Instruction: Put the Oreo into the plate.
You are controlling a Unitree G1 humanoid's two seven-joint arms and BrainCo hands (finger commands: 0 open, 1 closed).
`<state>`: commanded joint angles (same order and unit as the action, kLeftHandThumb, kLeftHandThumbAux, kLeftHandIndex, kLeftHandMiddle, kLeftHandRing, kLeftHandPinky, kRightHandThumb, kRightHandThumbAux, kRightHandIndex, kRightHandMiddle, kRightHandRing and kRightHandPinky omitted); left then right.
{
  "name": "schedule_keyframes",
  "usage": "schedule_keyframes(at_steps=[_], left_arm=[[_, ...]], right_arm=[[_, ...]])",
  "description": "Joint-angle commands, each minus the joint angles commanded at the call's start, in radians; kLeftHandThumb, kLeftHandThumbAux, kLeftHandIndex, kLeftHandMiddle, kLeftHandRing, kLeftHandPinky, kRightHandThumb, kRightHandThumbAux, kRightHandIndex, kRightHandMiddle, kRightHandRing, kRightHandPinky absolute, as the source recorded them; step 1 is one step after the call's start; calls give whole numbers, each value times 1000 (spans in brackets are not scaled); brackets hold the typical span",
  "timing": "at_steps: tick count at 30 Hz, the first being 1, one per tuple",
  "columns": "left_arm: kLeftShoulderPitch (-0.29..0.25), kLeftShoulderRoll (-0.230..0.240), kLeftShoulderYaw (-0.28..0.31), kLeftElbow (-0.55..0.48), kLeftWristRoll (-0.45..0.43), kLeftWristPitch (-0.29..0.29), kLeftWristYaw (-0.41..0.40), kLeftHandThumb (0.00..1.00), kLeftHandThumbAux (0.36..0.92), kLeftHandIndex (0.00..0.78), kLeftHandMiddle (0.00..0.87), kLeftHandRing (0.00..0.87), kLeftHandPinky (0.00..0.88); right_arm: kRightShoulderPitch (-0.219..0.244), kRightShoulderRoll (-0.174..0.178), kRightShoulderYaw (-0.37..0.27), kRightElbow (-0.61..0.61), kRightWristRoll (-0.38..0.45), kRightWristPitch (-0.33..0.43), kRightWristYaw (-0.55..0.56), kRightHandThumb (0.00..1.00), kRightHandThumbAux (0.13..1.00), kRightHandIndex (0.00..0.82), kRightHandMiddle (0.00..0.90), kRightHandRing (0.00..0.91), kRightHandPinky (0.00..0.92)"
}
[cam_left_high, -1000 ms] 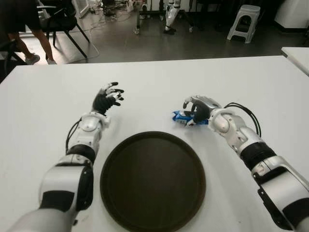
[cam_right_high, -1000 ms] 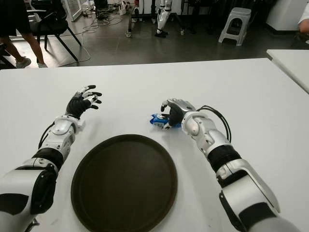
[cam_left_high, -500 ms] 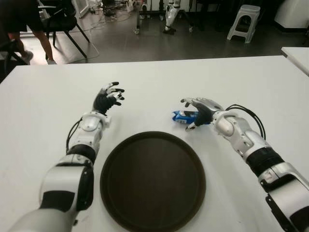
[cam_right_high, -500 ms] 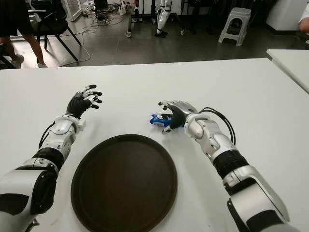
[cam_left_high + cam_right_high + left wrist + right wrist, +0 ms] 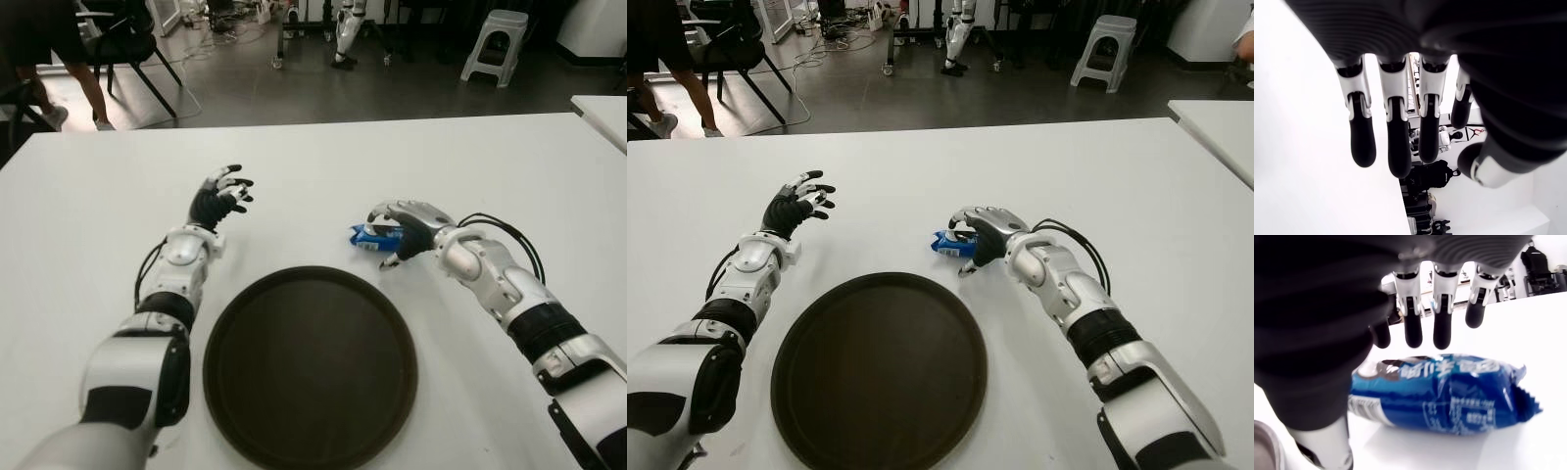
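- Right hand [image 5: 400, 231] is sitting over the blue Oreo packet [image 5: 373, 236] on the white table [image 5: 313, 157], just beyond the far right edge of the dark round plate [image 5: 310, 364].
- Change: a second ago the fingers were wrapped on the packet; half a second ago they were spreading and lifting off; now they are arching back down over it.
- Right wrist view: fingers [image 5: 1442, 328] are extended above the packet with a clear gap and the thumb is down beside it — hand is open around it, not gripping yet.
- Packet is lying flat on the table, in much the same place as before, and is not in the plate.
- Reading this as a regrasp: first grip probably wasn't secure, so the hand is resetting for a better wrap.
- Task is still at the pick stage; closing, lifting and carrying to the plate are all remaining.
- Left hand [image 5: 218, 200] is showing beyond the plate's left side, fingers loosely spread, holding nothing, idle and unmoved.
- Risk: the wrapper looks slippery, so closing fingers could be pushing it away.
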<state>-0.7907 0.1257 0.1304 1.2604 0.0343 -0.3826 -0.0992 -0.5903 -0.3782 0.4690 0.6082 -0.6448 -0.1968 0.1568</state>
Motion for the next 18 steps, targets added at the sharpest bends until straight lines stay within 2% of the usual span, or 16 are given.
schedule_keyframes(at_steps=[6, 18], left_arm=[[2, -2, 0, -2, 0, -6, 0, 181, 655, 187, 337, 405, 426], [1, -2, -5, -3, 5, -1, 11, 172, 652, 182, 339, 405, 432]], right_arm=[[10, -7, -3, -4, -2, -43, -15, 0, 855, 260, 234, 230, 250], [18, -14, 1, -23, -13, -58, -3, 0, 842, 263, 241, 240, 235]])
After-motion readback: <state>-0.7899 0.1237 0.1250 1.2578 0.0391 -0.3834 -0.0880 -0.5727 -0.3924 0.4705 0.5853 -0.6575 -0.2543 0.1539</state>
